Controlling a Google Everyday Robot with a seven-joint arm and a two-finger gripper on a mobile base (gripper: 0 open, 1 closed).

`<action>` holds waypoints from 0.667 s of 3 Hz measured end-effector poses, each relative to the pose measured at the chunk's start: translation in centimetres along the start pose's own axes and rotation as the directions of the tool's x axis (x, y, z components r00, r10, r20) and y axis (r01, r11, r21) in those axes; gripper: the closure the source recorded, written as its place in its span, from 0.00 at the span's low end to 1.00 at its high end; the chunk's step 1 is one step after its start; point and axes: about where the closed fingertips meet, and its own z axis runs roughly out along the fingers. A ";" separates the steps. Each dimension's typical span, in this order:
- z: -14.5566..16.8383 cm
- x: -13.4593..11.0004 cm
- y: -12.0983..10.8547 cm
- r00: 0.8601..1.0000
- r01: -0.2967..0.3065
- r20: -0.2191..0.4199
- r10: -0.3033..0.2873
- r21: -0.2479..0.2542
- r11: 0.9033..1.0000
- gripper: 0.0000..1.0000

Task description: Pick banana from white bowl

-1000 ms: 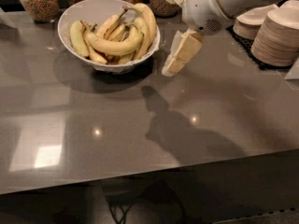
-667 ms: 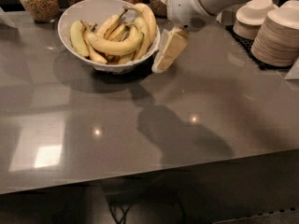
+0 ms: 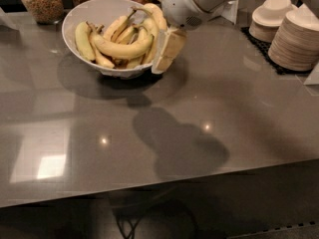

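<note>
The white bowl (image 3: 82, 14) stands at the back left of the grey table and holds several bananas. The banana (image 3: 122, 49), long, smooth yellow and gently curved, lies across the front of the pile, its thin stem end pointing up to the left. Shorter bananas lie behind and under it. My gripper (image 3: 167, 51) hangs from the white arm (image 3: 199, 1) at the bowl's right rim, just right of the banana's right end, pointing slantwise down. It holds nothing that I can see.
Glass jars (image 3: 42, 1) of dry food stand behind the bowl. A stack of off-white plates (image 3: 296, 39) and small bowls (image 3: 271, 16) sit on a black mat at the back right. The table's front edge (image 3: 159, 183) runs across the lower view.
The arm has swung left. The gripper has moved from open table right of the bowl up to the bowl's right rim. The bananas have not moved.
</note>
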 end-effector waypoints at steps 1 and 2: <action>1.5 0.5 -1.4 0.999 0.046 -0.008 -0.046 -0.021 0.999 0.00; 2.8 1.3 -2.8 0.996 0.087 -0.020 -0.088 -0.039 0.995 0.19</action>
